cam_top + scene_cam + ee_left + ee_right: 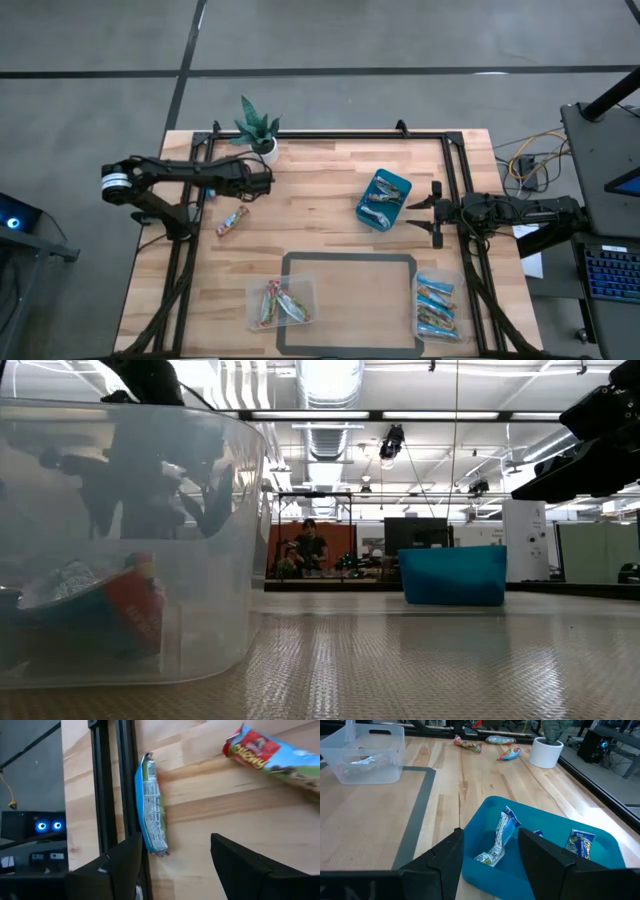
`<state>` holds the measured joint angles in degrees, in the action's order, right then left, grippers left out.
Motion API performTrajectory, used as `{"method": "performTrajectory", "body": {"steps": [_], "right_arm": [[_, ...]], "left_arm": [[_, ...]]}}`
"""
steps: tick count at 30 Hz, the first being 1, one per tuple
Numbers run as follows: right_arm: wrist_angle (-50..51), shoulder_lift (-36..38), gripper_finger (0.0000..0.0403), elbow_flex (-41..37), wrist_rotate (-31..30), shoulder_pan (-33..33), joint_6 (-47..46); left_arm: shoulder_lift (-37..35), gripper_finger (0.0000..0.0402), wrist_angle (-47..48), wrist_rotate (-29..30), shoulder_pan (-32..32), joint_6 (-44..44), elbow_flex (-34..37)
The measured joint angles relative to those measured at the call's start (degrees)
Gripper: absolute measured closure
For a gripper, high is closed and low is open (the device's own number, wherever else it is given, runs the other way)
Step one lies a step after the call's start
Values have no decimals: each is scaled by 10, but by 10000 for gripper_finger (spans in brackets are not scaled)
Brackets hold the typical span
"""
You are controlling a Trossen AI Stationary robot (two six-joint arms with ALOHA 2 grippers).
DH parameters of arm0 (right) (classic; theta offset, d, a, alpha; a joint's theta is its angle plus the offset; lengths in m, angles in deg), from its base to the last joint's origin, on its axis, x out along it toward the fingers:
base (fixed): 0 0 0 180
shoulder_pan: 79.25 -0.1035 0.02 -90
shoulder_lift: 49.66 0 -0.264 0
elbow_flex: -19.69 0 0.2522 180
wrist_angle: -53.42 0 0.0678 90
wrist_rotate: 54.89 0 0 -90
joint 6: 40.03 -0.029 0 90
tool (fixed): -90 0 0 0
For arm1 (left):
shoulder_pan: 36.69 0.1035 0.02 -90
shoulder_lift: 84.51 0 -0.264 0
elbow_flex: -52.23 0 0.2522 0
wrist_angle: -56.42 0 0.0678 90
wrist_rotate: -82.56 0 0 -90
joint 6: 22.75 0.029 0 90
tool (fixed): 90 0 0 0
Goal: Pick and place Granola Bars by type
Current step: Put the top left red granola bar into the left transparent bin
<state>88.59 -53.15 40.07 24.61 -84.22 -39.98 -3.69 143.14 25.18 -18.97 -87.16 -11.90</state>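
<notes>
The left gripper (262, 178) hangs near the worktop's far-left corner with its jaws parted and empty. In its wrist view a blue-edged bar (151, 805) lies tight against the black frame rail (111, 785) at the left edge, and a red-ended bar (267, 755) lies just beside it, further in on the wood. The likely trouble is here: the rail leaves little room for the jaw on that side, so a closing grip could pinch the wrapper edge or push the bar under the rail. The potted plant (258, 127) also crowds the far side.

Another loose bar (231, 221) lies nearer, in open wood. A clear tub (281, 302) at the near edge holds multicoloured bars; a second tub (437, 306) holds blue ones.

The right gripper (415, 206) waits, jaws apart, holding nothing, just beside the teal bin (385, 199), which holds silvery bars. The middle of the worktop is open.
</notes>
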Motion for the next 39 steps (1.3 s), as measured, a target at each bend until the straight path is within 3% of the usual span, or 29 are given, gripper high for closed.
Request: {"method": "performTrajectory", "body": {"steps": [20,39], "right_arm": [[0,0,227,0,0,0,0],[0,0,227,0,0,0,0]], "left_arm": [[-13,184,-119,20,17,-51,144],[-13,184,-196,38,61,-36,204]]}}
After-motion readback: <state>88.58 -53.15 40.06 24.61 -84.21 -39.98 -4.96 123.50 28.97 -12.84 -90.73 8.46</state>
